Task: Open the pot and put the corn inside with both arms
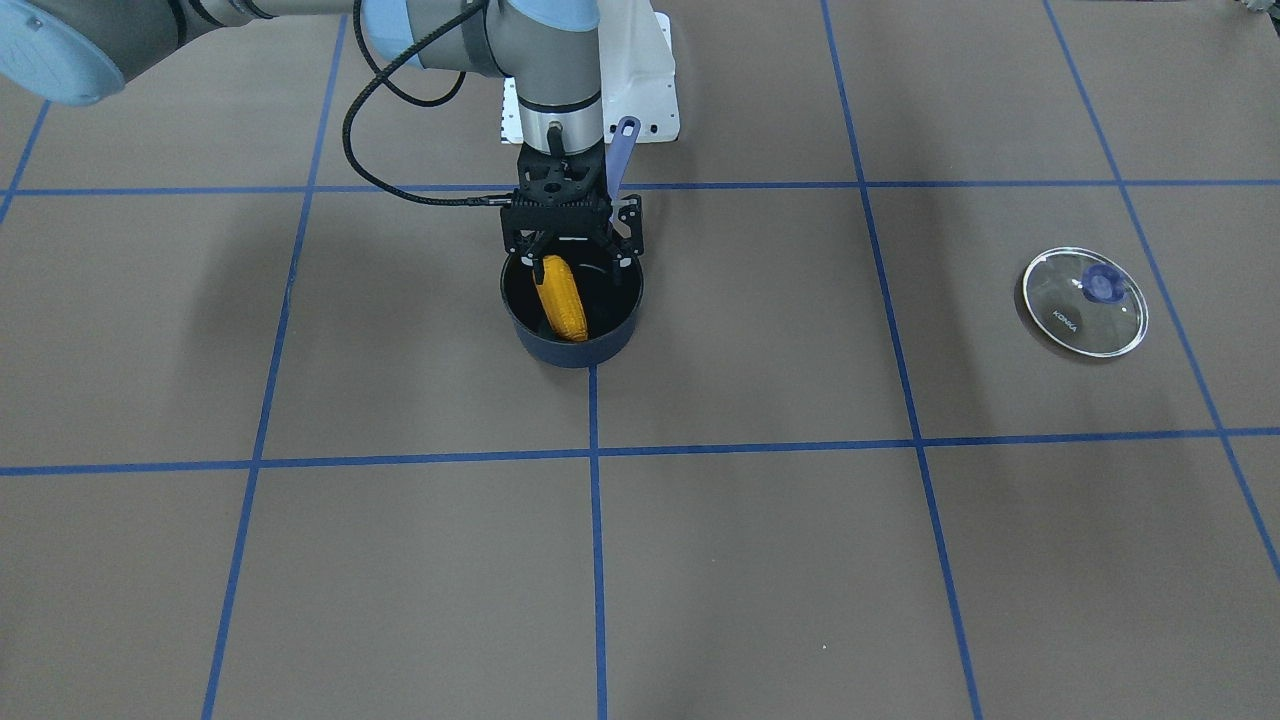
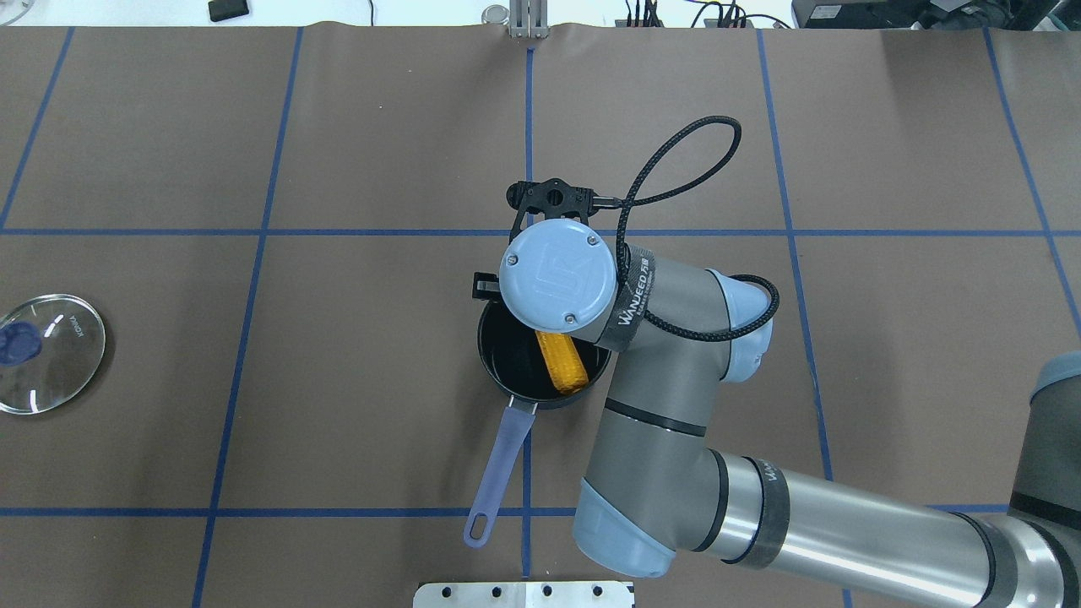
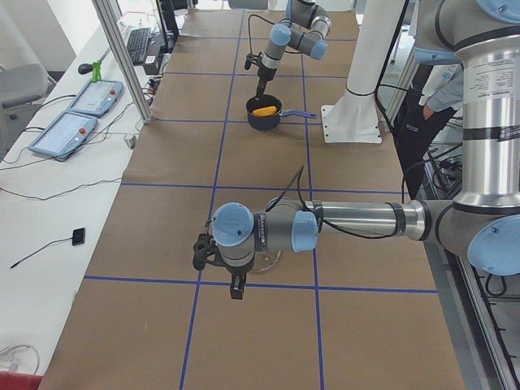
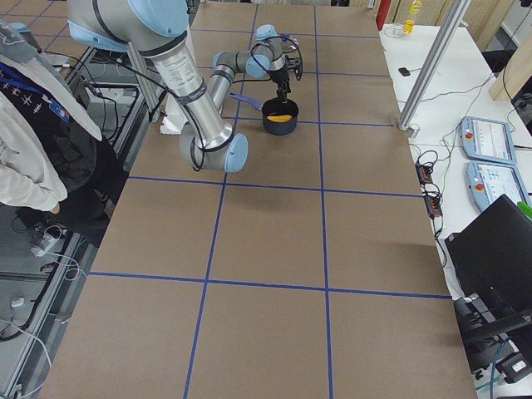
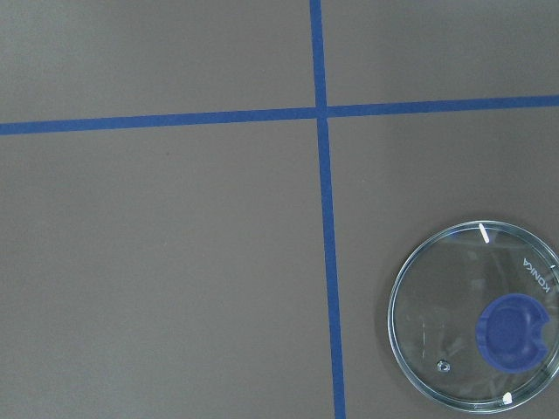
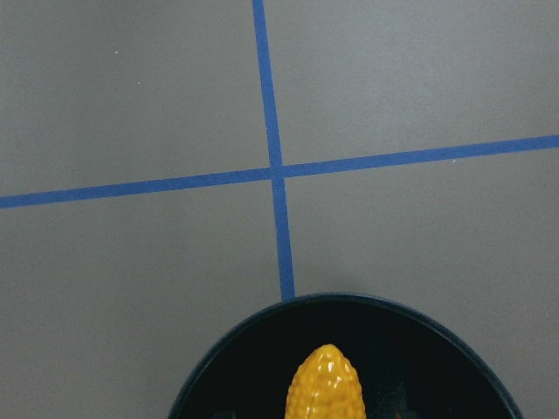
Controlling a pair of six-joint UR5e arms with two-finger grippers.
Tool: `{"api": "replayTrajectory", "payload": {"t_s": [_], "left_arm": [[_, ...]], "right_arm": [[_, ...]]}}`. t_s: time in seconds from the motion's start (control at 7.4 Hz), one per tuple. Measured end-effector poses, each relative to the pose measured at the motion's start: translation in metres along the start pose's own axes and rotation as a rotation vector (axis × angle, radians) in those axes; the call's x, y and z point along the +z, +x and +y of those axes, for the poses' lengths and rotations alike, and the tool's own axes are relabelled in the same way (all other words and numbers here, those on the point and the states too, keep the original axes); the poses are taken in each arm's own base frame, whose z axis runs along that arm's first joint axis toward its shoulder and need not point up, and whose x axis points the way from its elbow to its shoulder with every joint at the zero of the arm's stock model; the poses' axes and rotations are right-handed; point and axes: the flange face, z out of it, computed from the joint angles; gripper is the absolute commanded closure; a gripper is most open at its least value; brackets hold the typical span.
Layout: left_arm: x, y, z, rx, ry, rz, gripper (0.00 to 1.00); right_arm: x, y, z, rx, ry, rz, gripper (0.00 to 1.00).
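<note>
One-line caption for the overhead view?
Right arm above dark navy saucepan holding an orange-yellow corn cob; round glass lid set aside at left.

Corn (image 1: 562,297) in pot (image 1: 575,352) (lid (image 1: 1060,300) well apart)

"konka" on glass lid (image 5: 472,319), "ur" on arm's joint cap (image 2: 557,274)

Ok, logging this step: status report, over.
Right gripper open above pot. Left gripper near lid, state unclear. Corn inside pot, tilted. Nothing in the way.
</note>
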Motion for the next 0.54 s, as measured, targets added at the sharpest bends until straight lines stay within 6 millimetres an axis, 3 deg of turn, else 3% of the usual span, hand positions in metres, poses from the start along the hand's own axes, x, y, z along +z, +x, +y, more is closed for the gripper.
{"api": "replayTrajectory", "payload": {"t_s": [0.14, 0.27, 0.41, 0.54], "left_arm": [[0.0, -0.001, 0.0, -0.001, -0.001, -0.003, 0.02], [0.001, -0.002, 0.001, -0.004, -0.004, -0.004, 0.02], [0.005, -0.005, 0.002, -0.011, -0.011, -0.003, 0.02], [0.009, -0.01, 0.003, -0.019, -0.019, -0.003, 0.02]], "right_arm": [[-0.009, 0.01, -0.024, -0.005, -0.002, -0.008, 0.0], [-0.018, 0.034, -0.067, -0.02, -0.015, -0.008, 0.0], [-0.024, 0.079, -0.122, -0.058, -0.033, 0.003, 0.0], [-0.031, 0.14, -0.177, -0.114, -0.051, 0.023, 0.0]]}}
